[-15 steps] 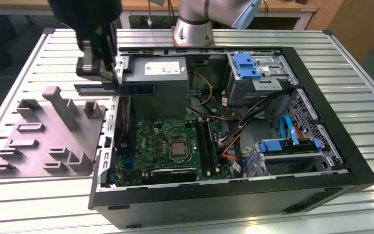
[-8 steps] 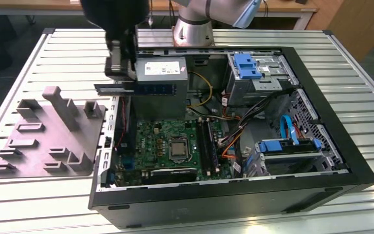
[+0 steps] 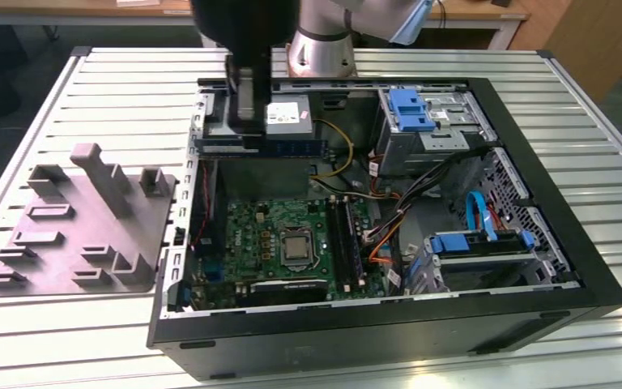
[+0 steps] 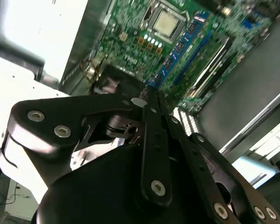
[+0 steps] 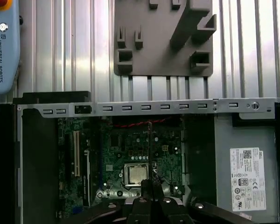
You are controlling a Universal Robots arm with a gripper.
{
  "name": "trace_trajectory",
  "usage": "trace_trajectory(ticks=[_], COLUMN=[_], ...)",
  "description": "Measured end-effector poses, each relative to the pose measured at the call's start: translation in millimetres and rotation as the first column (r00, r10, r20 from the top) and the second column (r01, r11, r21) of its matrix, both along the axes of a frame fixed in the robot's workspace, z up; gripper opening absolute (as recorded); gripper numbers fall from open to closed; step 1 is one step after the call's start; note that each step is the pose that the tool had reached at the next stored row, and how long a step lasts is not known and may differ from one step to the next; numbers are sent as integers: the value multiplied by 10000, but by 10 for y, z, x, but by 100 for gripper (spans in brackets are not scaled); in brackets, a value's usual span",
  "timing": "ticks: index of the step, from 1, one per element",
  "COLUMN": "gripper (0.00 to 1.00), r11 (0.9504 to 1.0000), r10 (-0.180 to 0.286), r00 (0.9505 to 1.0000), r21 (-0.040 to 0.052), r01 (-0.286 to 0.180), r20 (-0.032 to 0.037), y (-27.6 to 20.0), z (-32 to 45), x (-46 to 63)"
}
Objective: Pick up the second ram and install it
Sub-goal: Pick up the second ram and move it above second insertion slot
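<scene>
In the exterior view my gripper (image 3: 249, 130) hangs over the motherboard of the open computer case, in front of the grey power supply box (image 3: 289, 116). It is shut on the second ram (image 3: 291, 148), a long dark blue stick held level and crosswise. In the second wrist view the ram (image 4: 177, 51) runs out from the closed fingertips (image 4: 147, 95) over the green motherboard (image 4: 126, 42). In the first wrist view the gripper (image 5: 149, 185) holds the ram (image 5: 149, 149) edge-on above the silver processor socket (image 5: 136, 173). The memory slots (image 3: 342, 235) lie beside the socket (image 3: 294, 245).
A grey plastic tray with upright posts (image 3: 84, 235) lies on the slatted table at the exterior view's left. Inside the case (image 3: 570, 259) are blue drive brackets (image 3: 411, 109), a blue cable (image 3: 479, 215) and orange and yellow wires (image 3: 381, 235). A teach pendant (image 5: 2, 46) lies near the tray (image 5: 163, 42).
</scene>
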State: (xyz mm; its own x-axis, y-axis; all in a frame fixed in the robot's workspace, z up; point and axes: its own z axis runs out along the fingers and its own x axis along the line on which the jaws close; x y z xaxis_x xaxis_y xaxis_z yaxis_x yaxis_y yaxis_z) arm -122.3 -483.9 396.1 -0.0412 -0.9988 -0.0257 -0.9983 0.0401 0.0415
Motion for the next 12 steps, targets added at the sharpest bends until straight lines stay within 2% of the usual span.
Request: trace_trajectory(ticks=[4,6,12], gripper=[11,11,11], r11=[10000,10000,10000], r10=[-1,0,-1], r00=[10000,10000,10000], r21=[0,0,1], r01=[1,0,1], r20=[-16,-28,-28], y=[-6,-10,-10], z=[-2,-4,-5], x=[184,348,363])
